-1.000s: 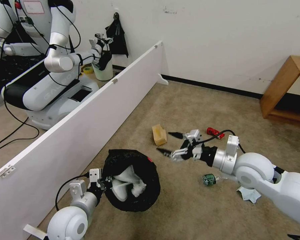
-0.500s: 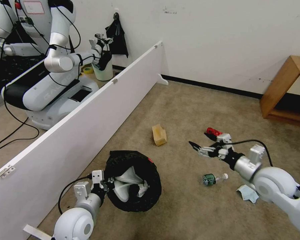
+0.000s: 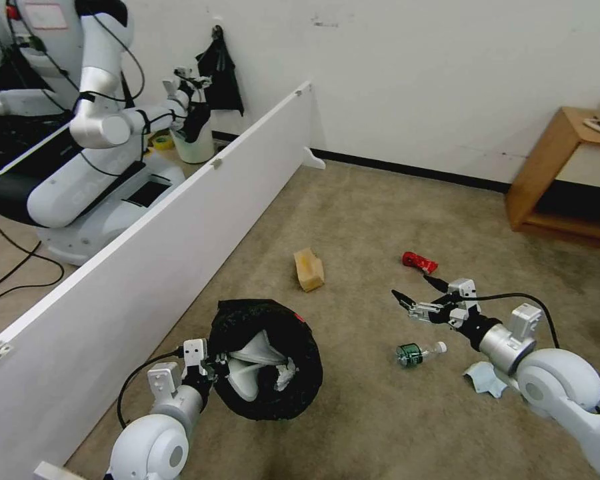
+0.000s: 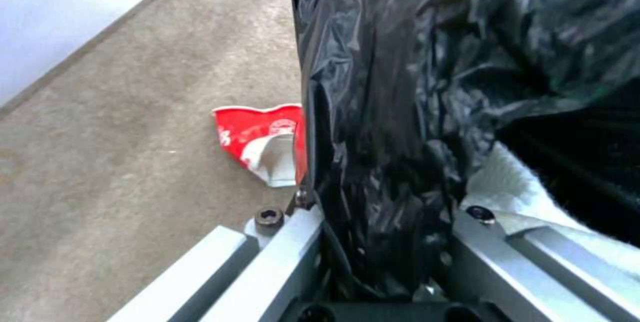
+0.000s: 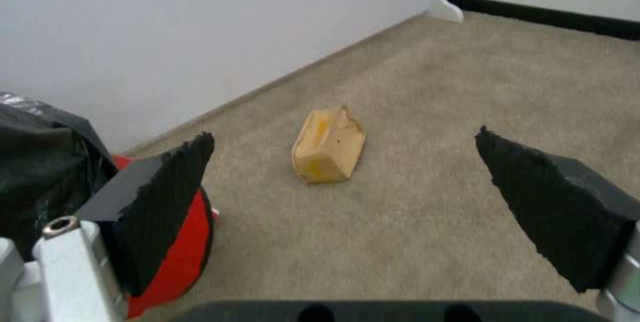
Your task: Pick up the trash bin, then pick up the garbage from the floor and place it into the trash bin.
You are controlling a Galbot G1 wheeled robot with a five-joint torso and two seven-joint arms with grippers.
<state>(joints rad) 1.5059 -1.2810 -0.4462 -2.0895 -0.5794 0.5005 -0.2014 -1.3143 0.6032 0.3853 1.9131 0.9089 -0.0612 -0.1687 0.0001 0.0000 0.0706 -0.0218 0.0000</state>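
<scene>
Tan carpet floor with paper bag, red can, bottle, blue cloth

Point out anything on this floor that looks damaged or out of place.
A crushed red-white paper cup lies on the carpet beside the trash bin held by the left claw. A flattened tan paper bag lies farther off.

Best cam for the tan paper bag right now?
Right wrist view: the tan paper bag lies on the carpet, framed between the open fingers of the right gripper, creases visible. The head view shows it whole but farther off, beyond the trash bin that the left gripper clamps by its rim.
</scene>
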